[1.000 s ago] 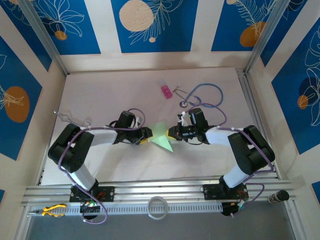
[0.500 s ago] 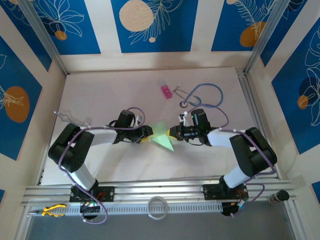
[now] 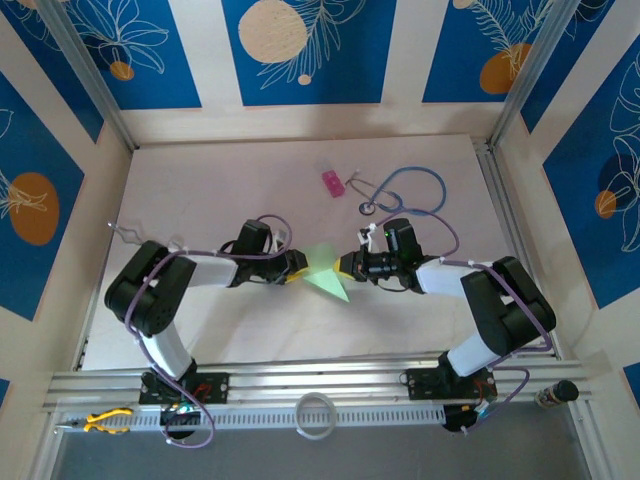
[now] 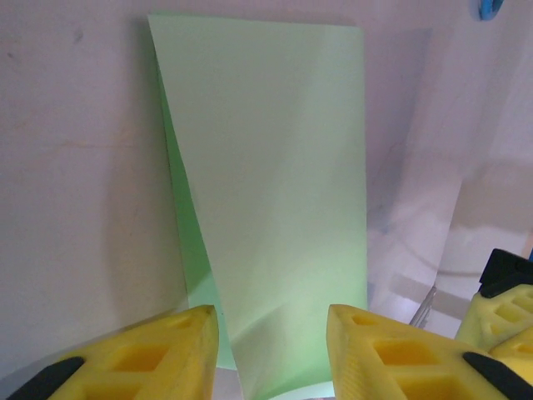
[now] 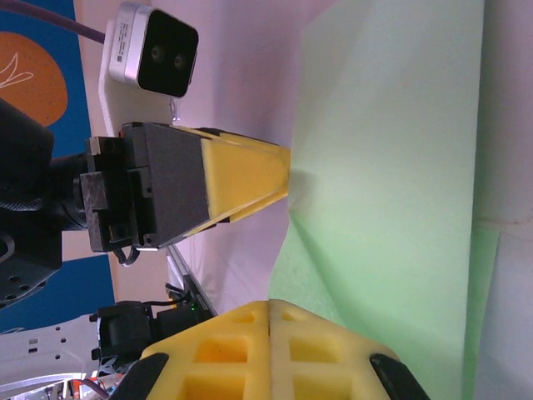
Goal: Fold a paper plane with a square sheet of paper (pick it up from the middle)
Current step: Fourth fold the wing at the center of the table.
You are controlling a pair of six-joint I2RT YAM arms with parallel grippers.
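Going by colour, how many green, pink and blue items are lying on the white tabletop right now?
Green: 0
Pink: 1, the small block
Blue: 1, the stethoscope
Total: 2

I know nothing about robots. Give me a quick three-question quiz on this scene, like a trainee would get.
1. True or false: the folded paper between the two arms is pink.
2. Which lies nearer the blue stethoscope: A) the pink block, or B) the folded paper?
3. Fill in: the right arm's jaws are ____ (open or shut).
Key: 1 false, it is light green; 2 A; 3 shut.
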